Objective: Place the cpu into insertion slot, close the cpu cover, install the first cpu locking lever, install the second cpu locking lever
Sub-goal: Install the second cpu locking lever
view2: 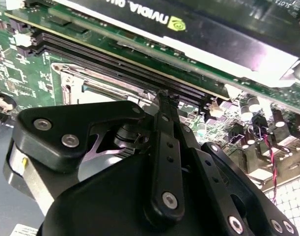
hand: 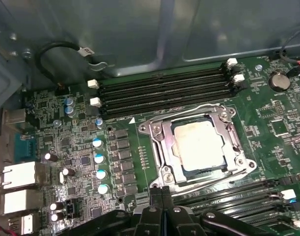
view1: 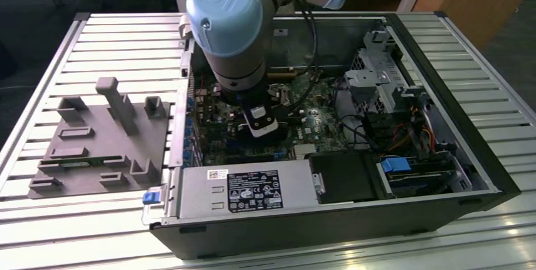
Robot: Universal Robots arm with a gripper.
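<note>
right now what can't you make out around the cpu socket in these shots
- Exterior view: the cpu and its slot are hidden behind the arm and gripper.
- Second wrist view: the gripper body covers most of the cpu cover; the chip itself is out of sight.
- First wrist view: the cpu sits under the closed cover, but whether the locking levers are latched is unclear.

The arm reaches steeply down, wrist nearly vertical. Its black gripper points downward, its two fingers pressed together with nothing between them.
</note>
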